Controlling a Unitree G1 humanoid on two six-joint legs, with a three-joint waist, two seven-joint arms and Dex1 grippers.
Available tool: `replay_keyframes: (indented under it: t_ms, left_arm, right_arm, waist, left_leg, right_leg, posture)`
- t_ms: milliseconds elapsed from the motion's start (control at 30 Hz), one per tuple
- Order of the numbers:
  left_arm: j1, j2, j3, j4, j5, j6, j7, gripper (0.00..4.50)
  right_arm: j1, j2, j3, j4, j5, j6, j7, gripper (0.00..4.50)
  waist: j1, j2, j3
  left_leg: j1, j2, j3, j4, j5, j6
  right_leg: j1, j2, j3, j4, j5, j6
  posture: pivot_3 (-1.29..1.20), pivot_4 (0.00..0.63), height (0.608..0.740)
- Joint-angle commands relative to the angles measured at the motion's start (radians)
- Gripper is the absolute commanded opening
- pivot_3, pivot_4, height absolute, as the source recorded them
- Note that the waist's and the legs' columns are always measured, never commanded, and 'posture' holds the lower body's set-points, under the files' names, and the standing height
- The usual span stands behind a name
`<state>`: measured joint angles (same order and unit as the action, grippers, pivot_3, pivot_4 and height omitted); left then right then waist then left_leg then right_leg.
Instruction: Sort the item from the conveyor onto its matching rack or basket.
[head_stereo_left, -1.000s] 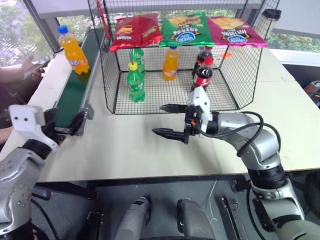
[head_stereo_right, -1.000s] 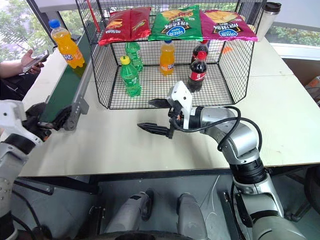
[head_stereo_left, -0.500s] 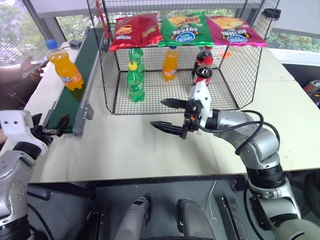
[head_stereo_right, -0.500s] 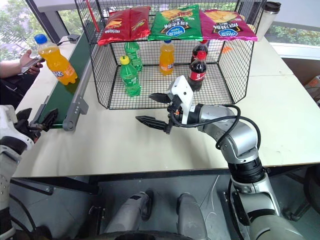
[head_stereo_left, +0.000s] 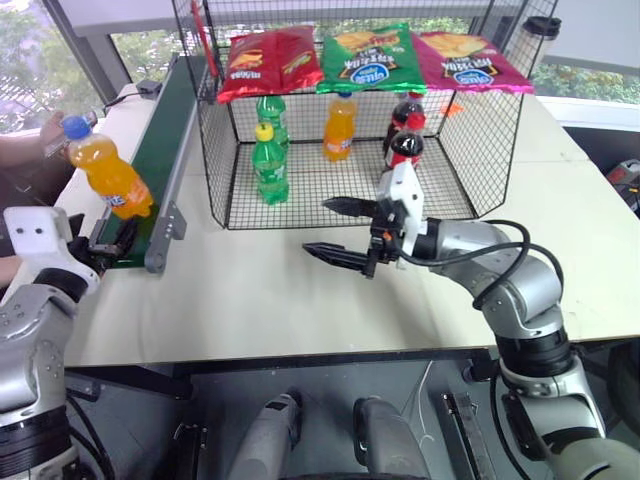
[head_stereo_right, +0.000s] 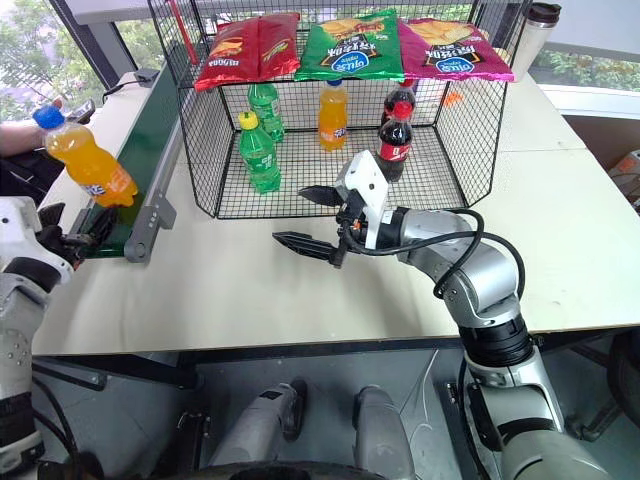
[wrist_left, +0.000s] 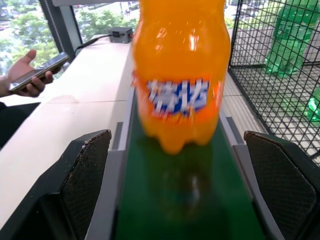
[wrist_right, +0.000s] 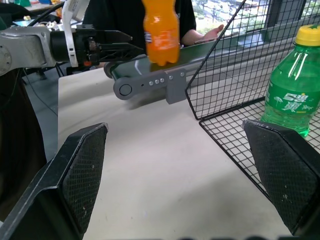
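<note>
At left of frame, the soda bottle (head_stereo_left: 108, 174) stands on the conveyor (head_stereo_left: 160, 150) near its end; the left hand (head_stereo_left: 108, 246) and right hand (head_stereo_left: 342, 231) gape empty.

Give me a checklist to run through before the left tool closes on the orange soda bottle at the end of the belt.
1. Left tool open: ok, its fingers stand wide on both sides of the belt.
2. Orange soda bottle within reach of the left tool: ok, it stands near the belt's end, just ahead of the fingers.
3. Bottle upright: ok, it stands straight.
4. Bottle between the fingers: not ok, it is ahead of them, not yet between.
5. Right tool out of the way: ok, it hangs open over the table, in front of the wire cage.
6. Cage has room: ok, bare floor shows between the bottles inside.
</note>
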<state>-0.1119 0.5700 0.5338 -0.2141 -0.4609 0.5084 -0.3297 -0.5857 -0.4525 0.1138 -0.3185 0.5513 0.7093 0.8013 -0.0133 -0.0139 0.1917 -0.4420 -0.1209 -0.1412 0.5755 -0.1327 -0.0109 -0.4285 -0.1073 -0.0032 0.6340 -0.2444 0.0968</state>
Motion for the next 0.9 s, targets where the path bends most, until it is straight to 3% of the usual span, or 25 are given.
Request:
replay_keyframes:
  t_ms: [33,267,433,767,900]
  left_arm:
    - [-0.009,0.013,0.003,-0.007,0.010,-0.031,-0.008,4.50]
    - [0.011,0.020,-0.033,0.012,0.035,-0.049,-0.043,4.50]
    - [0.024,-0.001,-0.001,-0.034,-0.050,-0.031,-0.088,3.03]
    - [-0.096,0.082,0.039,-0.096,-0.215,0.110,-0.101,3.04]
    - [-0.135,0.121,-0.075,-0.142,-0.246,0.148,-0.189,3.04]
  right_arm:
    - [0.000,-0.005,-0.011,-0.031,0.003,-0.027,0.007,4.46]
    - [0.011,-0.013,-0.013,-0.025,-0.007,-0.045,0.010,4.46]
    - [0.010,-0.019,-0.016,-0.020,-0.015,-0.050,0.014,4.50]
    - [0.006,-0.034,-0.019,-0.033,-0.003,-0.035,0.015,4.50]
    - [-0.004,-0.026,-0.028,-0.034,0.012,-0.022,0.006,4.50]
  waist:
    - [0.000,0.000,0.000]
    - [0.001,0.000,0.000]
    - [0.005,0.000,0.000]
    - [0.002,-0.001,0.001]
    - [0.002,-0.001,0.001]
  left_leg:
    - [0.000,0.000,0.000,0.000,0.000,0.000]
    - [0.000,0.000,0.000,0.000,0.000,0.000]
    - [0.000,0.000,0.000,0.000,0.000,0.000]
    - [-0.001,0.000,-0.001,0.000,0.000,0.000]
    - [-0.001,0.000,0.000,0.000,0.000,0.000]
  right_leg:
    - [0.000,0.000,0.000,0.000,0.000,0.000]
    - [0.000,0.000,0.000,0.000,0.000,0.000]
    - [0.000,0.000,0.000,0.000,0.000,0.000]
    - [0.000,0.000,0.000,0.000,0.000,0.000]
    - [-0.001,0.001,0.000,-0.001,0.001,0.000]
  posture:
    - [0.00,0.150,0.739]
    - [0.00,0.150,0.739]
    - [0.00,0.150,0.739]
    - [0.00,0.150,0.739]
    - [0.00,0.150,0.739]
